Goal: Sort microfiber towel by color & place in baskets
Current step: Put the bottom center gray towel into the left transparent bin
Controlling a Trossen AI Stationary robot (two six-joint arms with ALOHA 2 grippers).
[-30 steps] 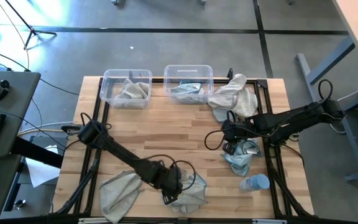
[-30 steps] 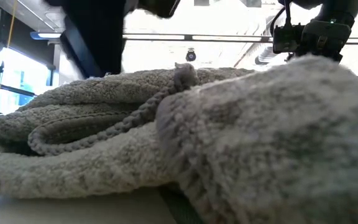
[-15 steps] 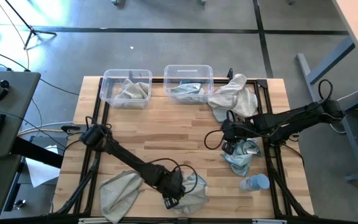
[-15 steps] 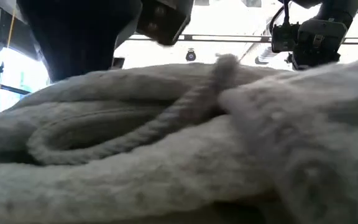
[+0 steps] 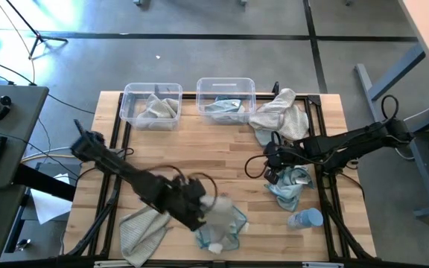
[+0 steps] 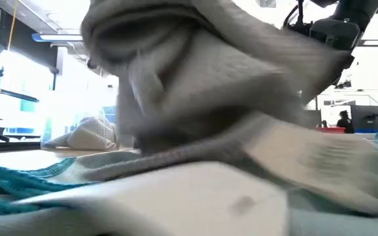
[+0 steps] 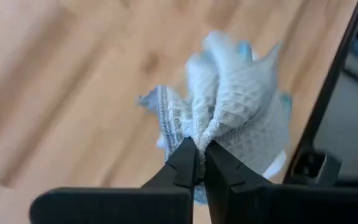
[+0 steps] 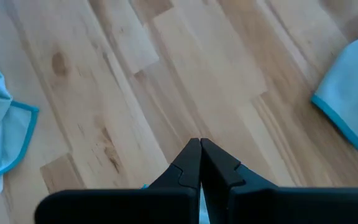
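A light grey microfiber towel (image 5: 217,214) is bunched and raised near the table's front edge, with my left gripper (image 5: 204,211) shut on it. Under it a pale teal towel (image 5: 234,225) lies on the wood. Another grey towel (image 5: 143,228) lies flat to its left. My right gripper (image 5: 277,176) is shut on nothing, low over the wood beside a crumpled teal towel (image 5: 290,187). Two clear baskets stand at the far edge: the left one (image 5: 128,97) holds a grey towel, the right one (image 5: 249,88) a teal one. My left gripper pinches a gathered fold of the grey towel (image 7: 199,138) between its two fingers, several layers together. The fingers slant down from the table's left. The towel (image 6: 195,72) bunches out beyond the fingertips, lifted above the teal towel (image 6: 18,177); whether its lower end still touches, I cannot tell.
A heap of grey towels (image 5: 281,115) lies at the far right, beside the right basket. A small bluish plastic bottle (image 5: 306,218) lies near the front right corner. Bare wood stretches across the table's middle (image 5: 199,149).
My left gripper has shut on the grey towel and risen with it, moving a little toward the table's far edge. The towel, which lay crumpled on the teal one, is now gathered into a bunch and lifted, uncovering the teal towel beneath.
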